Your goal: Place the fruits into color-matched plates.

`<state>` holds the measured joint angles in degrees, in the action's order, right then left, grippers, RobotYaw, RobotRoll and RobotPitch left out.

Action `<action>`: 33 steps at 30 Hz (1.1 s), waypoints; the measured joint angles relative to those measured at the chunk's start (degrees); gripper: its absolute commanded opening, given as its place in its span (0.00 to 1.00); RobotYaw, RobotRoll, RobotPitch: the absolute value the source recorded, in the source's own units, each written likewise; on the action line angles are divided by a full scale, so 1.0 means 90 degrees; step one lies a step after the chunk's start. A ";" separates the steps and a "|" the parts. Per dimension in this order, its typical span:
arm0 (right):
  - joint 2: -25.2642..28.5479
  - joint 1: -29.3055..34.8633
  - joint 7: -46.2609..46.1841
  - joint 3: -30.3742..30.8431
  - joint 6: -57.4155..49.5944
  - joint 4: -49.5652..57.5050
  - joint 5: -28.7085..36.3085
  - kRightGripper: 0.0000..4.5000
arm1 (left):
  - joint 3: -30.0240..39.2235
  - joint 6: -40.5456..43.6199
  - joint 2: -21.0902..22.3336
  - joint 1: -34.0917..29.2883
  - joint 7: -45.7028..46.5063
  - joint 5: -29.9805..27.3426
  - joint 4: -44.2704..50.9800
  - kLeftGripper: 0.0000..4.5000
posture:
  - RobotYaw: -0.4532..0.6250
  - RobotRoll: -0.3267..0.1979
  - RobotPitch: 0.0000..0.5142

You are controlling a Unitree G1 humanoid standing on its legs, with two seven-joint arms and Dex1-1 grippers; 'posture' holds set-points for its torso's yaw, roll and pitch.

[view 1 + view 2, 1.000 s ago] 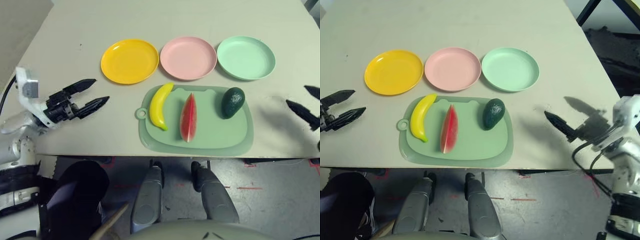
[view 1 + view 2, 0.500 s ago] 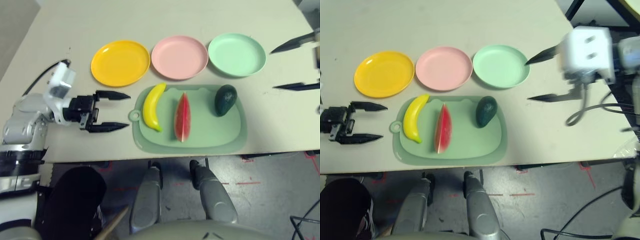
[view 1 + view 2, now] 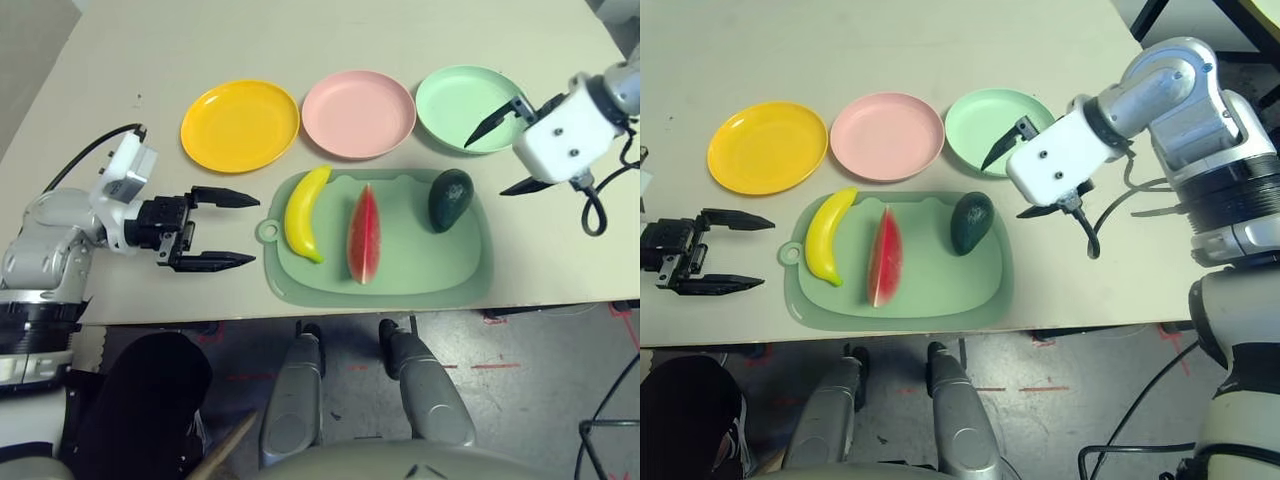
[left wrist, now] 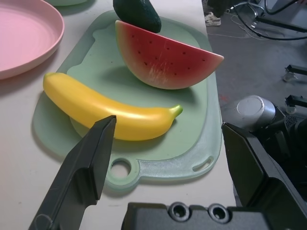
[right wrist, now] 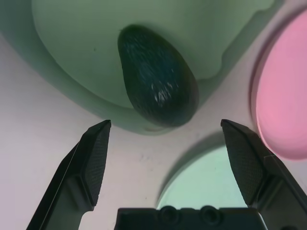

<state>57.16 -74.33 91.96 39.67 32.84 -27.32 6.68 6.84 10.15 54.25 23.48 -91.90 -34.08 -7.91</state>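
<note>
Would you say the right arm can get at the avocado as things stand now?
Probably yes. The right gripper hangs open just beside the avocado, which lies alone at the end of the cutting board, apart from the watermelon wedge, with nothing between them.

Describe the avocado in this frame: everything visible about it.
The avocado is a dark green, bumpy, pear-shaped toy with a slight sheen, whole and unopened. It lies on its side at the right end of the pale-green cutting board, near the far edge, apart from the watermelon wedge. The open right gripper hovers beside it, fingers not touching it. The mint green plate lies just beyond.
</note>
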 measured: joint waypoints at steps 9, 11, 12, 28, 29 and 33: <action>-0.0578 -0.0351 0.0005 0.0117 0.0115 -0.0497 -0.0261 1.00 | -0.0056 -0.0001 0.0001 -0.0014 -0.0002 0.0117 0.0005 1.00 | 0.35 0.62 0.64; -0.0619 -0.0358 0.0005 0.0190 0.0125 -0.0550 -0.0291 1.00 | -0.0056 -0.0001 0.0006 -0.0028 -0.0002 0.0118 0.0008 1.00 | 0.36 0.62 0.64; -0.0657 -0.0358 0.0005 0.0231 0.0133 -0.0570 -0.0298 1.00 | -0.0056 -0.0001 0.0015 -0.0039 -0.0002 0.0120 0.0014 1.00 | 0.36 0.62 0.64; -0.1060 -0.0357 0.0006 0.0602 0.0311 -0.0931 -0.0394 1.00 | -0.0021 -0.0094 0.0247 -0.0009 -0.0001 0.0247 -0.0007 1.00 | 0.38 0.62 0.64; -0.1061 -0.0356 0.0006 0.0630 0.0319 -0.0938 -0.0394 1.00 | -0.0022 -0.0096 0.0254 -0.0007 -0.0001 0.0247 -0.0007 1.00 | 0.38 0.62 0.64; -0.1062 -0.0356 0.0006 0.0716 0.0366 -0.1012 -0.0394 1.00 | -0.0022 -0.0112 0.0266 -0.0005 -0.0001 0.0252 -0.0006 1.00 | 0.38 0.62 0.64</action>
<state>47.61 -77.54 92.02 46.12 36.14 -36.43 3.14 6.64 9.14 56.64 23.43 -91.91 -31.82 -7.97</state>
